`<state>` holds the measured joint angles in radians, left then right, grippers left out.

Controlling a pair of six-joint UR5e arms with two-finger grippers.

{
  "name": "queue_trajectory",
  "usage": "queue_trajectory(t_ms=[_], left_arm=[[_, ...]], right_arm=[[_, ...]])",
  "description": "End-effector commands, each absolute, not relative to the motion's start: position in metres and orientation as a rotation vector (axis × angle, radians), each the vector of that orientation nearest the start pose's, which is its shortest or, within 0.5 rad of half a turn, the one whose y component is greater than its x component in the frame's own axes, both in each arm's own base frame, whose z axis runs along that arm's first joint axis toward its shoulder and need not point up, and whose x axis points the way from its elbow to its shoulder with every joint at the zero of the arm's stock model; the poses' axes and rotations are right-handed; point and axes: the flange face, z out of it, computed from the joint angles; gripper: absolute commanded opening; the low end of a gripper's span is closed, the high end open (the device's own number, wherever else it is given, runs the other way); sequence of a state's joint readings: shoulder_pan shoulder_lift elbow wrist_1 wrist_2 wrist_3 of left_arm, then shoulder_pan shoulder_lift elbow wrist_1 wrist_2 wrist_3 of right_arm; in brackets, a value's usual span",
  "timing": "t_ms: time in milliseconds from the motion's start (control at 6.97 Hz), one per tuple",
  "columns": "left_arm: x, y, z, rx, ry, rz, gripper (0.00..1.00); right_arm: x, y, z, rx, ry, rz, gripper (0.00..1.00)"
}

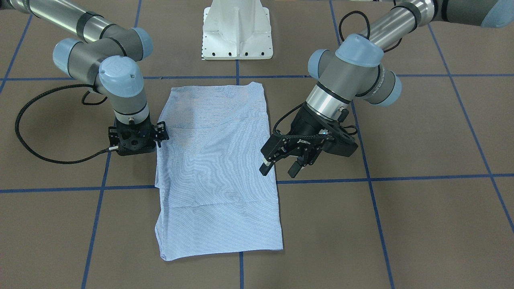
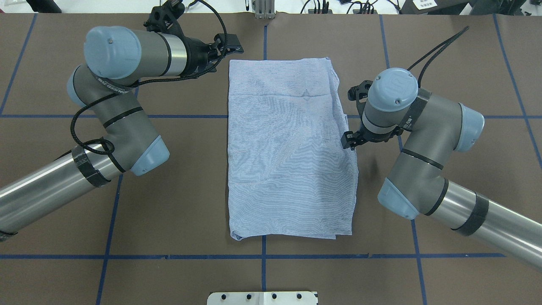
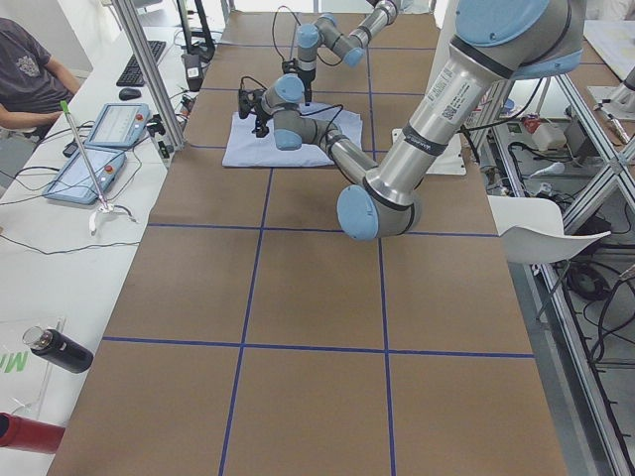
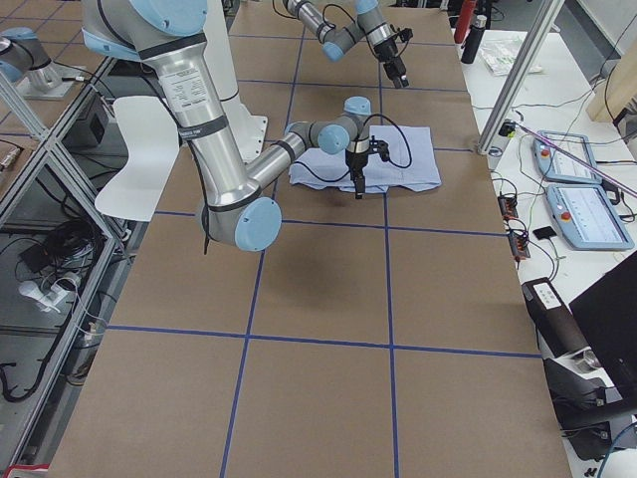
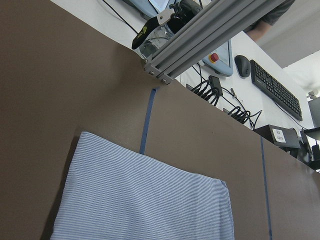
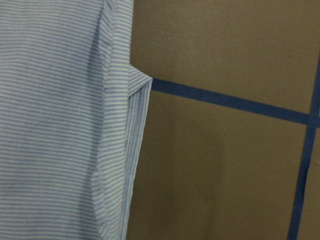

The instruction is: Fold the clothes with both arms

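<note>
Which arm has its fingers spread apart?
Both arms: the two fingers of each gripper stand apart beside the shirt.

A brown table top (image 3: 317, 397) carries a grid of blue tape lines (image 3: 243, 345). On the white side bench (image 3: 40, 268) lie two light blue touch-screen pendants (image 3: 121, 125), a black keyboard (image 3: 136, 61), a dark computer mouse (image 3: 128, 93), and a black bottle (image 3: 60, 349) stands upright.

free: table (image 2: 182, 212) either side of shirt (image 2: 288, 148) | obstacles: pedestal (image 1: 237, 36) robot-side, aluminium post (image 5: 210, 35) far edge
</note>
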<state>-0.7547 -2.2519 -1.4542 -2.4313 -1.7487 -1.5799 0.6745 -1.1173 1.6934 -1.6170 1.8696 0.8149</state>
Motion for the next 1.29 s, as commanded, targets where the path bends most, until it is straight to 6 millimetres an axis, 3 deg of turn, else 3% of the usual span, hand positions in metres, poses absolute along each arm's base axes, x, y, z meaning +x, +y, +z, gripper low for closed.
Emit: queue_trajectory(t_ms=[0,287,574,717,861,1148], left_arm=[[0.438,-0.571,0.198,0.386,1.394,-0.502,1.0],[0.438,-0.571,0.199,0.386,1.394,-0.502,1.0],[0.441,-0.564,0.197,0.367,1.372,-0.5,1.0],[0.455,-0.532,0.196,0.307,1.344,-0.466,1.0],[0.451,-0.499,0.193,0.242,1.302,-0.438,1.0],[0.446,-0.42,0.217,0.113,1.311,-0.431,1.0]], right_arm=[[-0.432,-0.485,0.363,0.126,-0.58,-0.158,1.0],[-0.43,-0.485,0.36,0.13,-0.587,-0.158,1.0],[-0.416,-0.471,0.326,0.166,-0.654,-0.165,1.0],[-0.403,-0.454,0.305,0.153,-0.729,-0.185,1.0],[-0.387,-0.438,0.287,0.153,-0.788,-0.185,1.0],[-0.374,-0.413,0.253,0.086,-0.898,-0.099,1.0]])
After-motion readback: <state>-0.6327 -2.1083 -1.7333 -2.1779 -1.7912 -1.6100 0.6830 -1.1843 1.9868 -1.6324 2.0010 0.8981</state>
